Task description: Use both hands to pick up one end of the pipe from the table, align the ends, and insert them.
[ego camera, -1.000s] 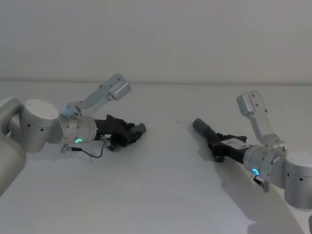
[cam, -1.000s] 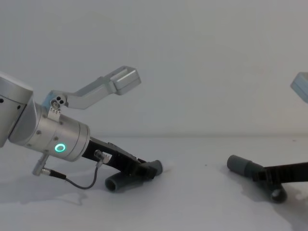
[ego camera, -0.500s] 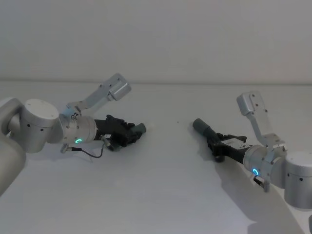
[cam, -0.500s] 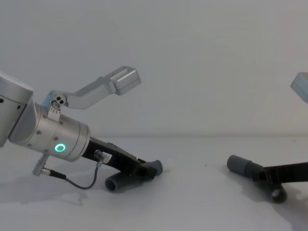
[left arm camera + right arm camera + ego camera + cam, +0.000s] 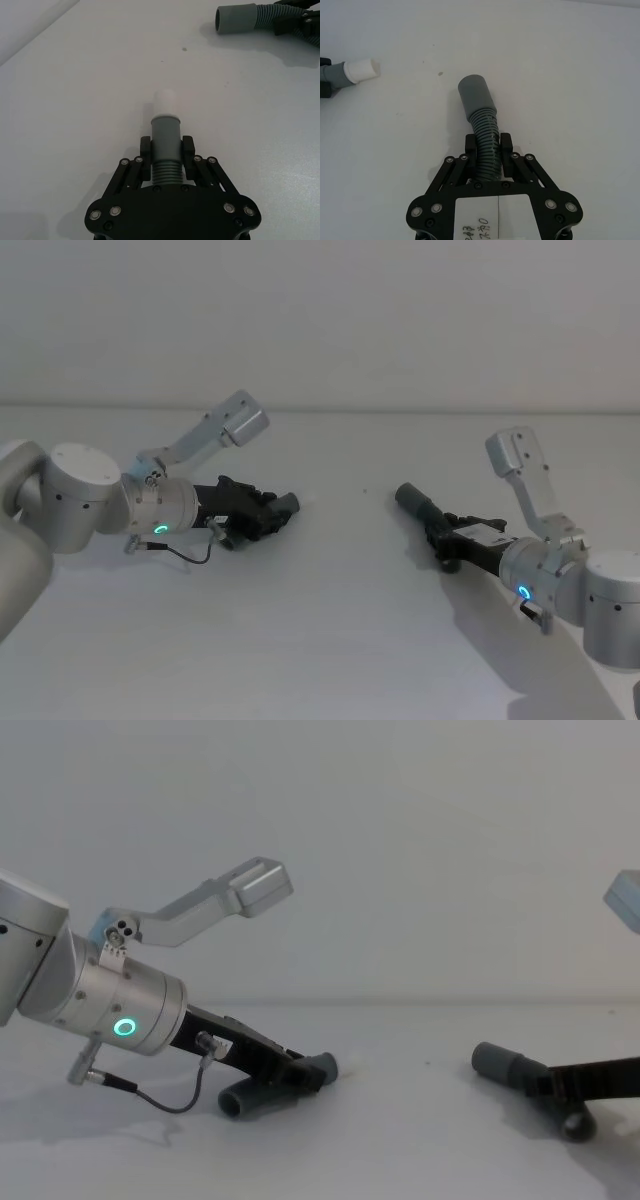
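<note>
Left tool [image 5: 166,150] pinches the left hose piece [image 5: 165,167] on its white-tipped cuff [image 5: 165,125], low on the table's [image 5: 330,630] left half. Right tool [image 5: 488,147] pinches the right hose piece [image 5: 484,132] on the ribs, grey cuff [image 5: 475,95] forward, right half. Cuffs well apart.

On the table [image 5: 330,640] the left hand [image 5: 268,516] is low at the left side and the right hand [image 5: 447,536] is low at the right side, well apart. Each hand is closed around one piece. The left pipe piece [image 5: 287,504] points to the right. The right pipe piece [image 5: 411,499] points to the left and a little forward. Between their ends is bare table.
</note>
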Robot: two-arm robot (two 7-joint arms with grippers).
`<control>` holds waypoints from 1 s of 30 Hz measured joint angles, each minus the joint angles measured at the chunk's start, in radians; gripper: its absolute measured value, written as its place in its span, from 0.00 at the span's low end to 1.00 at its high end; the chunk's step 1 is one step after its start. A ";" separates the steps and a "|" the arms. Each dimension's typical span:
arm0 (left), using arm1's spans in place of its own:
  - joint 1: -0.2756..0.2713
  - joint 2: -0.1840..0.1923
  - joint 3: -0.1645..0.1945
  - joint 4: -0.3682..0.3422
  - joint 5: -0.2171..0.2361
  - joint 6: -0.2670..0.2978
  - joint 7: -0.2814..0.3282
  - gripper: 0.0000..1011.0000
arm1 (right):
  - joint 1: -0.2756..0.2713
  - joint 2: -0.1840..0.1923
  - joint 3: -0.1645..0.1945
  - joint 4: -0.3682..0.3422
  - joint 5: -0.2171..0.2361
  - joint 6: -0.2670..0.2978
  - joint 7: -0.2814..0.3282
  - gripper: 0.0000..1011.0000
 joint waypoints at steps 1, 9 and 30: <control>0.000 0.000 0.000 0.000 0.000 0.000 0.000 0.35 | 0.000 0.000 0.000 0.000 0.000 0.000 0.000 0.27; 0.000 0.000 0.000 0.001 0.000 0.000 0.000 0.35 | -0.001 0.000 0.001 -0.001 0.000 0.000 0.000 0.27; -0.038 0.009 0.036 -0.014 0.054 -0.036 -0.023 0.35 | -0.024 0.013 0.044 -0.067 0.003 -0.069 0.020 0.27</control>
